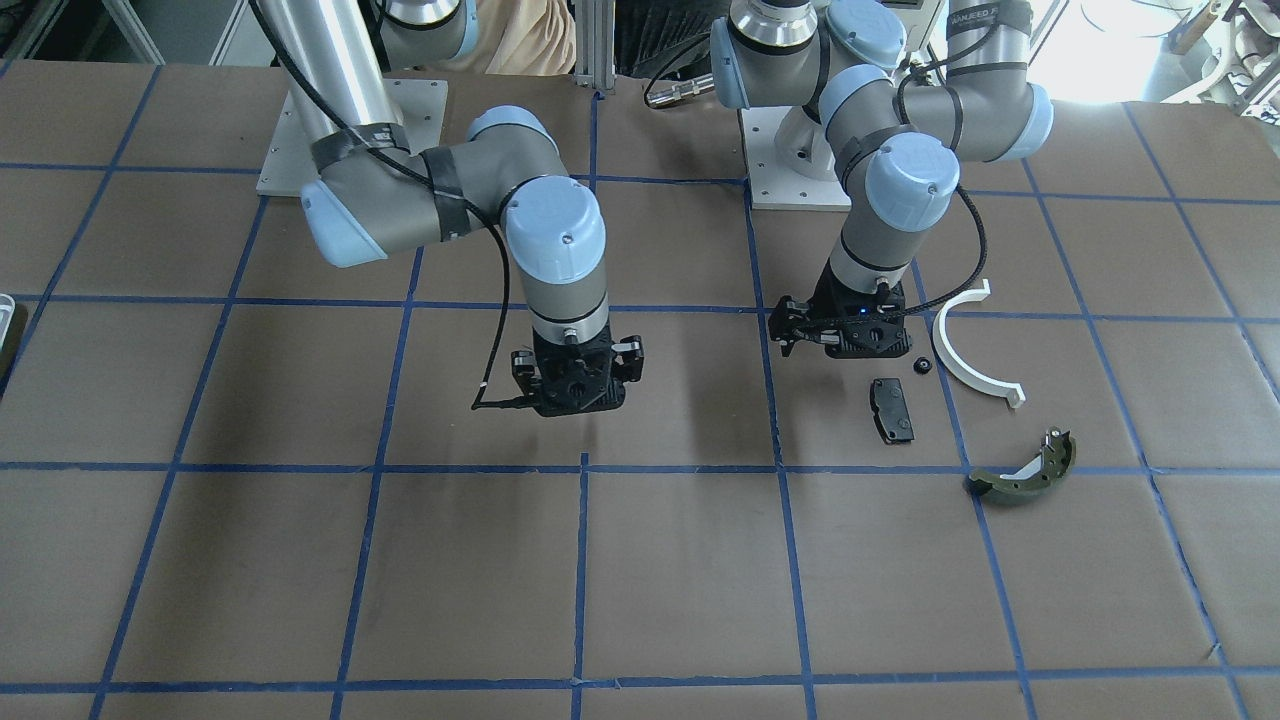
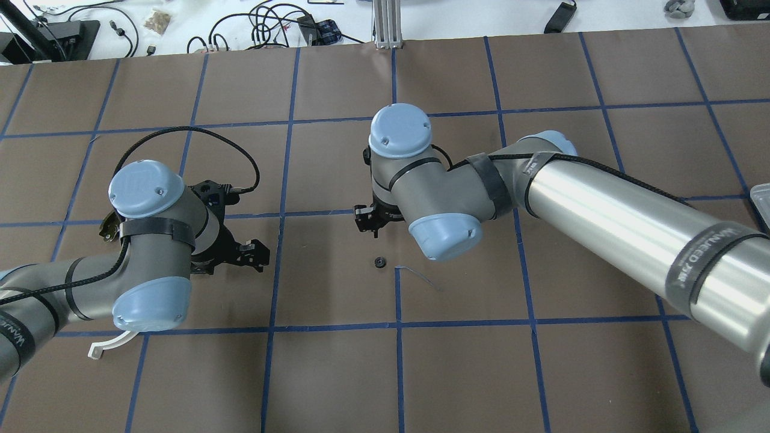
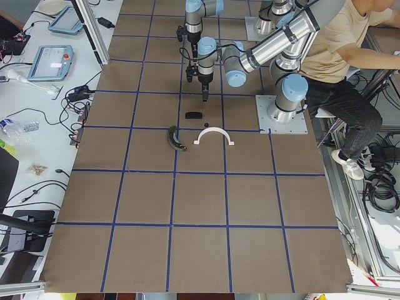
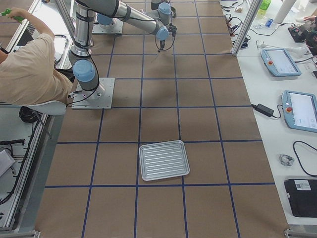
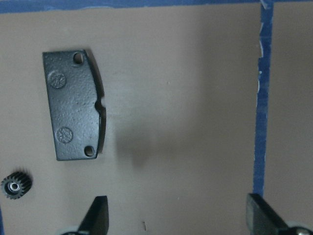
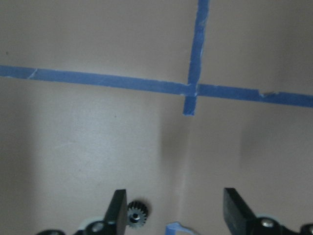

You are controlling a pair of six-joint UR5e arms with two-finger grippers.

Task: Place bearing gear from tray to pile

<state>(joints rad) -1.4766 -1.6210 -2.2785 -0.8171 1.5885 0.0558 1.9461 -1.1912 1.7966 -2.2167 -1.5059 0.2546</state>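
A small black bearing gear (image 6: 137,214) lies on the brown paper between the open fingers of my right gripper (image 6: 176,210), close to one finger; it also shows in the overhead view (image 2: 379,262). A second small gear (image 1: 922,365) lies in the pile beside the black pad (image 1: 891,410), the white half-ring (image 1: 965,350) and the olive brake shoe (image 1: 1025,470). My left gripper (image 5: 178,215) is open and empty beside the pad (image 5: 76,105), with that gear (image 5: 16,185) to one side. The tray (image 4: 163,159) lies far off on my right.
Blue tape lines grid the brown paper. A loose curl of tape (image 2: 418,275) lies by the gear under the right arm. A sliver of the tray (image 1: 5,320) shows at the front view's edge. An operator (image 3: 337,37) sits behind the robot bases.
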